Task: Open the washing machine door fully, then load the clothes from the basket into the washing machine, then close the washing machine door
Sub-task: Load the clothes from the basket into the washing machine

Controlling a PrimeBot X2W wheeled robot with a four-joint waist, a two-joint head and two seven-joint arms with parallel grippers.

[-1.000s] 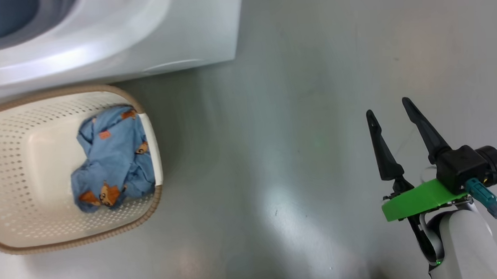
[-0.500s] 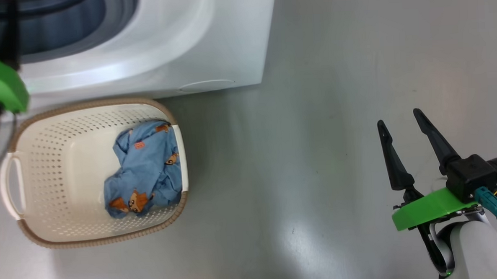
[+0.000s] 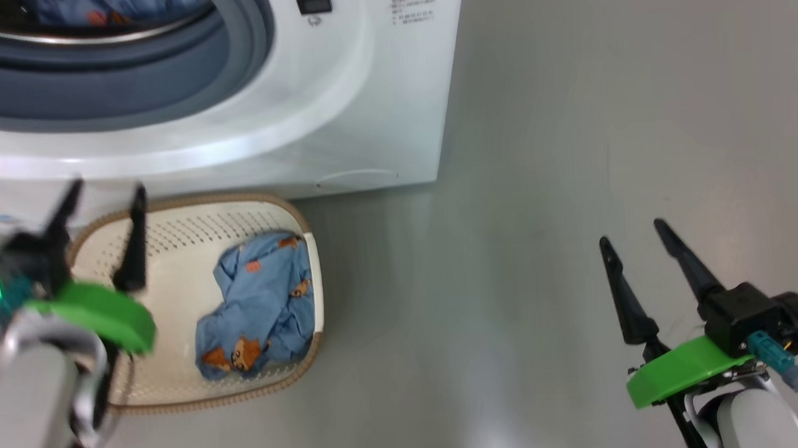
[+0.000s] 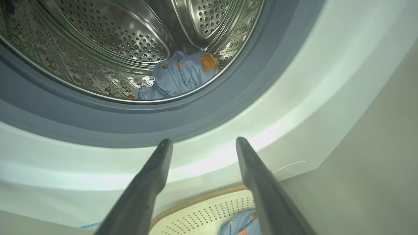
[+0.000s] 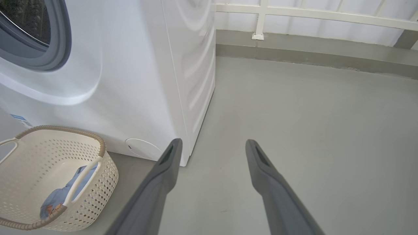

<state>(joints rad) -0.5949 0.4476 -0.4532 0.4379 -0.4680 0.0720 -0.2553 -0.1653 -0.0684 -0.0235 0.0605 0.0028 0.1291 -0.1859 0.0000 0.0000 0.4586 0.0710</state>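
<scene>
The washing machine (image 3: 379, 83) stands with its mouth uncovered; its door is out of view. One light-blue printed garment (image 4: 183, 75) lies in the steel drum (image 4: 114, 49). The basket (image 3: 301, 221) sits on the floor against the machine's front, with another piece of the clothes (image 3: 261, 304) bunched at its right end. My left gripper (image 3: 108, 188) is open and empty above the basket's left part, its fingers pointing at the machine's lower front (image 4: 204, 141). My right gripper (image 3: 632, 234) is open and empty over bare floor, well right of the basket.
Grey floor (image 3: 570, 142) spreads to the right of the machine. A round cap (image 5: 140, 147) sits at the machine's lower corner. In the right wrist view a low kerb and white railing (image 5: 310, 14) close off the far side.
The head camera has swung, bringing the drum opening into view. My left gripper has come from the upper left down to above the basket's left part. The right arm has risen a little.
</scene>
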